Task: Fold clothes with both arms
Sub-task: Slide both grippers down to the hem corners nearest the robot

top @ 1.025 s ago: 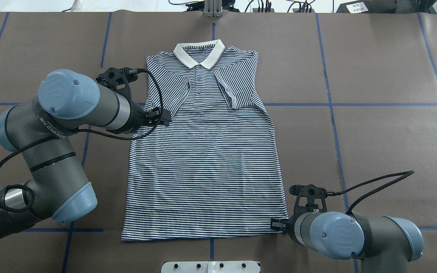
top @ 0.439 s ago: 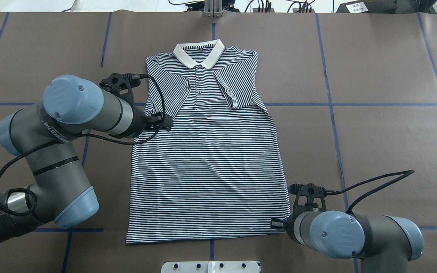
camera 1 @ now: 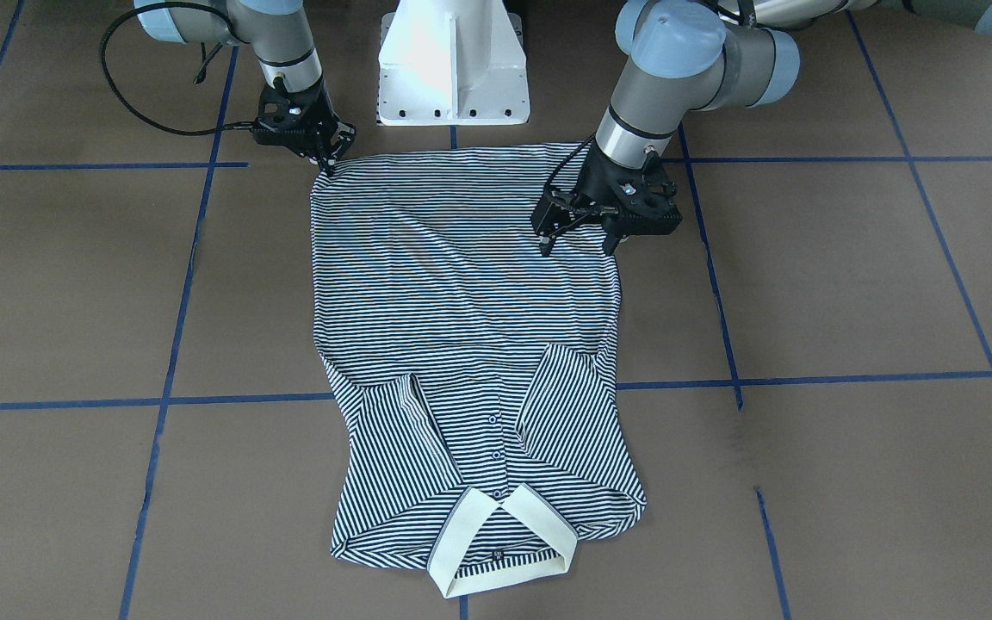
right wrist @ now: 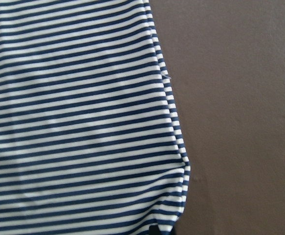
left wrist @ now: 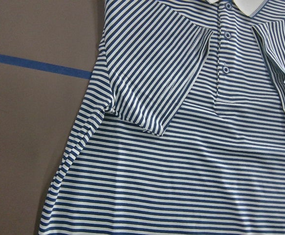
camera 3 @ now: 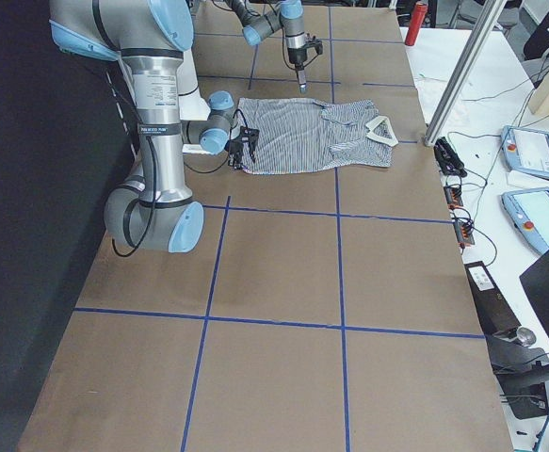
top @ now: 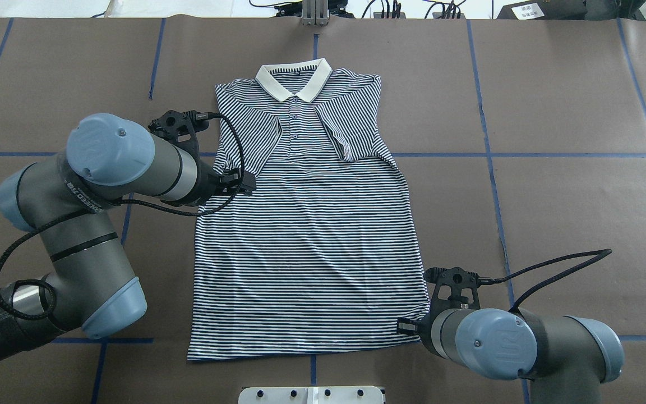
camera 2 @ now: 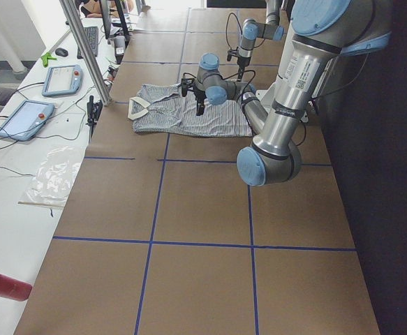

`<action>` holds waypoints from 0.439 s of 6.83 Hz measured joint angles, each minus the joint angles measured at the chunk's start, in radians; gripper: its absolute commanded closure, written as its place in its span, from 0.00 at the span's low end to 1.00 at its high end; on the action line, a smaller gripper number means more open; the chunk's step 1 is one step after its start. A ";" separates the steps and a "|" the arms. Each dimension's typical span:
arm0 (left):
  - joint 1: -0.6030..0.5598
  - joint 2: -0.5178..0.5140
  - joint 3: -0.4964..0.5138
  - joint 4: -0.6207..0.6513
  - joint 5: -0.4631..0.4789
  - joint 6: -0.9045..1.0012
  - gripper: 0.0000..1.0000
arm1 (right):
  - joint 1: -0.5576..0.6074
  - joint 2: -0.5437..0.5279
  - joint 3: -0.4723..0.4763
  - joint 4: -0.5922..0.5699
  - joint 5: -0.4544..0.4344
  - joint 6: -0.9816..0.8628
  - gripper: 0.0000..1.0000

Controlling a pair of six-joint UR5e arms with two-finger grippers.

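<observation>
The striped polo shirt (top: 306, 247) lies flat, face up, with its cream collar (top: 295, 78) at the far side and both sleeves folded in over the chest. My left gripper (camera 1: 578, 245) is open and empty, hovering well above the shirt's left side below the folded sleeve (left wrist: 152, 88); it also shows in the overhead view (top: 246, 182). My right gripper (camera 1: 328, 164) is shut on the shirt's near right hem corner, low at the table (top: 406, 326). The right wrist view shows the shirt's side edge (right wrist: 171, 122).
The brown table cover (top: 553, 196) has blue tape lines. The white pedestal base (camera 1: 453, 60) stands at the near edge. An aluminium post (top: 314, 14) and cables are at the far edge. Tablets (camera 2: 62, 79) lie on a side bench.
The left gripper has moved a little toward the robot along the shirt's left side. The right gripper has shifted slightly inward and closed on the hem corner, and the shirt's lower part has slid right.
</observation>
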 measured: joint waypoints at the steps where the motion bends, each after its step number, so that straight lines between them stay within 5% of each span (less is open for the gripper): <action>1: 0.016 0.025 -0.007 -0.001 0.007 -0.037 0.00 | 0.022 0.006 0.013 0.000 0.010 -0.001 1.00; 3: 0.125 0.128 -0.074 0.002 0.067 -0.215 0.01 | 0.047 0.010 0.044 0.001 0.023 -0.008 1.00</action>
